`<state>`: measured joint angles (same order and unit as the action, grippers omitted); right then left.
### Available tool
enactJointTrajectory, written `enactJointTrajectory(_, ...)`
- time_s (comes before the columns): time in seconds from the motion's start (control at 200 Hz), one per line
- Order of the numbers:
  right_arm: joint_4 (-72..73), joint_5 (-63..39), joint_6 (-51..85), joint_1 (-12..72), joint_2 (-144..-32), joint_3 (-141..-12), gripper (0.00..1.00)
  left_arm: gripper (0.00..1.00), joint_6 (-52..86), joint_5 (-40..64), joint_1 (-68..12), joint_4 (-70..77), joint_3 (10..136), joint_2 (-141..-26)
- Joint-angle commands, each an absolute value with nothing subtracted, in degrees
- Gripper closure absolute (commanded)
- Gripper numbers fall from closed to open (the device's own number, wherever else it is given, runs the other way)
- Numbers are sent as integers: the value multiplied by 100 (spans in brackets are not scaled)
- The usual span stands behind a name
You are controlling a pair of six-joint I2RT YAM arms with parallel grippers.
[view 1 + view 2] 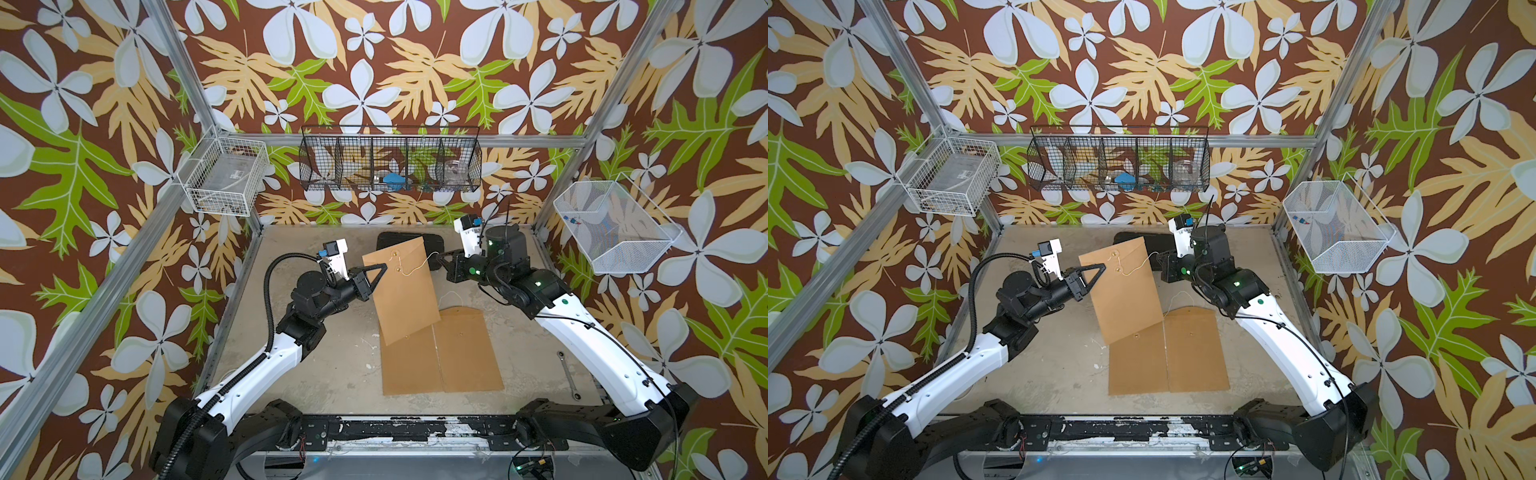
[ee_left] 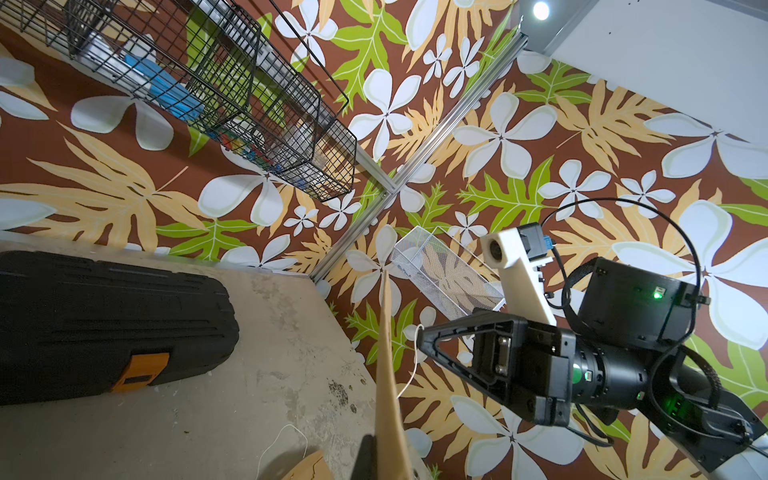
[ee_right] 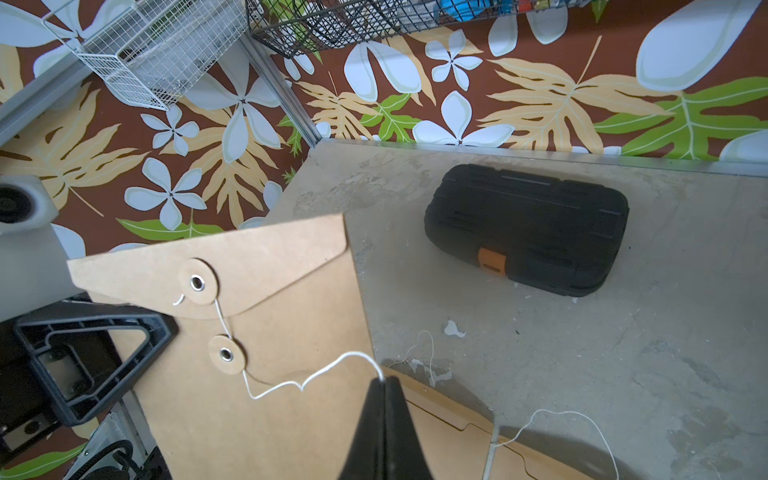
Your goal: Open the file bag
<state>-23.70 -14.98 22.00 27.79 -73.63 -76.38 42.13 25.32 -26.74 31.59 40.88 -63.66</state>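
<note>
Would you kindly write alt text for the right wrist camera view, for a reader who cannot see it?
The right gripper, shut, pinches the white string of a brown file bag whose flap is down; the left gripper holds the bag's edge. Behind, a black case with an orange latch lies on the grey table.

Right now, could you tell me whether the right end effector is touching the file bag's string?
Touching. In the right wrist view the white string ends between the shut tips of the right end effector.
</note>
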Motion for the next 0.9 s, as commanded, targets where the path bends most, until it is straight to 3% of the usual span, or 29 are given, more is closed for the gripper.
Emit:
enactJointTrajectory(0.0,-2416,-1381,2049,2769,-7399,-7839,100,100,4293,2676,-2663,3500,4044,-6337)
enactJointTrajectory(0.485,-2497,-1579,1916,2751,-7670,-8572,100,100,4382,2741,-2663,3637,3845,-6415)
enactJointTrajectory(0.896,-2294,-2329,2039,2798,-8060,-8975,100,100,4577,2844,-2663,3908,3788,-6600)
